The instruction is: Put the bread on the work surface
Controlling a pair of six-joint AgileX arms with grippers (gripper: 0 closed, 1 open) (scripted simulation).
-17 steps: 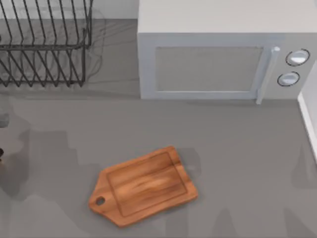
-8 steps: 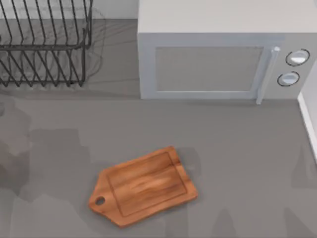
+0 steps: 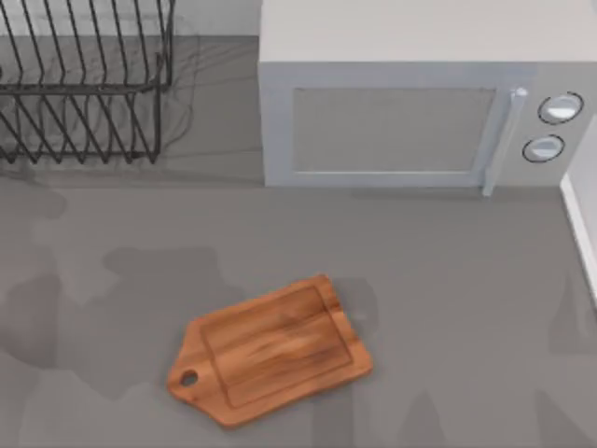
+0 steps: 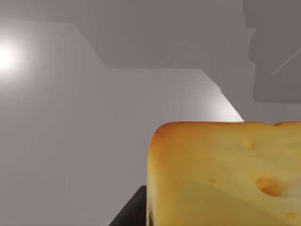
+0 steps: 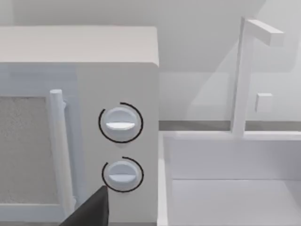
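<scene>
The work surface (image 3: 270, 351) is lying flat on the grey desk (image 3: 448, 271) in the lower middle of the top view. Its long axis is running diagonally, from the lower left up toward the upper right; the short tapered handle with its hole (image 3: 188, 378) is pointing to the lower left, and the far corner is reaching toward the microwave (image 3: 420, 103) at the upper right of the frame. The board's top is bare. A black wire dish rack (image 3: 84, 84) is sitting in the upper left corner, well apart from the board.

The bread (image 4: 225, 174) is filling the lower right of the left wrist view, close to the camera, a golden-yellow block with an orange-brown crust edge and small pits. Its flat top edge is running level across the frame. A dark finger tip (image 4: 131, 212) of the left gripper is touching its lower left side, so the left jaws appear to be gripping the bread, with plain grey desk beyond it.

In the right wrist view, a dark finger tip (image 5: 91, 209) of the right gripper is showing at the bottom edge, facing the microwave's two dials (image 5: 121, 123) and door handle (image 5: 59, 150), with a white sink (image 5: 230, 188) beside them. Whether the right jaws are open or closed cannot be told.
</scene>
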